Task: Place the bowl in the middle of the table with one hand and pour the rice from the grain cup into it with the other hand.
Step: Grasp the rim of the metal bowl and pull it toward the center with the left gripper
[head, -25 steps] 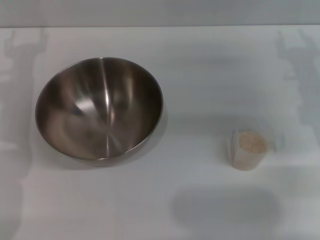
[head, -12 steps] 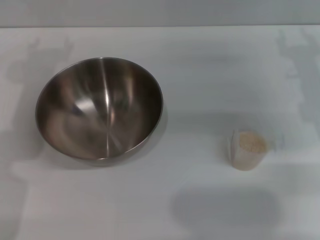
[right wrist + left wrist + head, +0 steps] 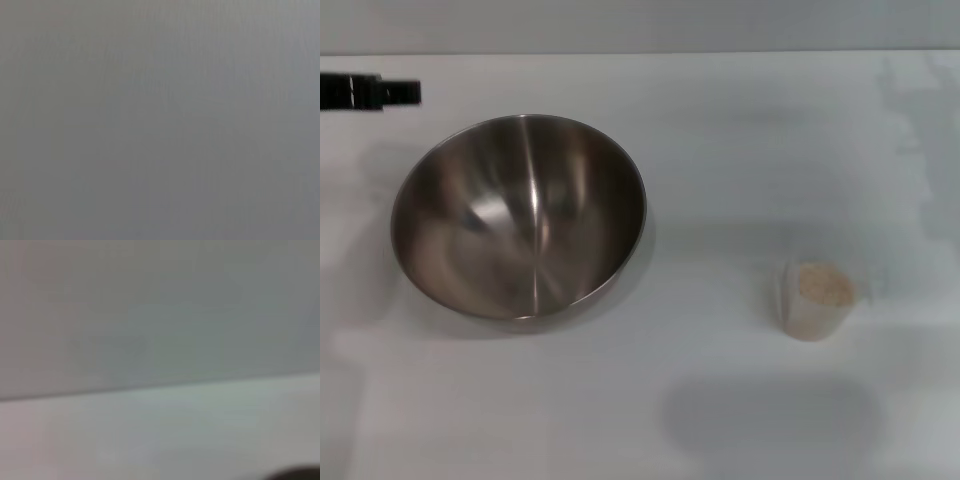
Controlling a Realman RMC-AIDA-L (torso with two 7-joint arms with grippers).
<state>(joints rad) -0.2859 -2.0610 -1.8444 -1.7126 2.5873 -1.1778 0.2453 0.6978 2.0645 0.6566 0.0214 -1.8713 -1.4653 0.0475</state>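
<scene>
Left claw (image 3: pixel 410 92) just beyond bowl (image 3: pixel 518 215), apart from it

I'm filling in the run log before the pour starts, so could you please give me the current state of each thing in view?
bowl: upright, empty, on the table's left side.
grain cup: upright, on the right, apart from the bowl.
rice: all in the grain cup.
table: no spilled grains visible.
left gripper: at the head view's left edge, beyond the bowl, touching nothing.

Left end effector (image 3: pixel 370 92) juts in at the far left edge.
</scene>
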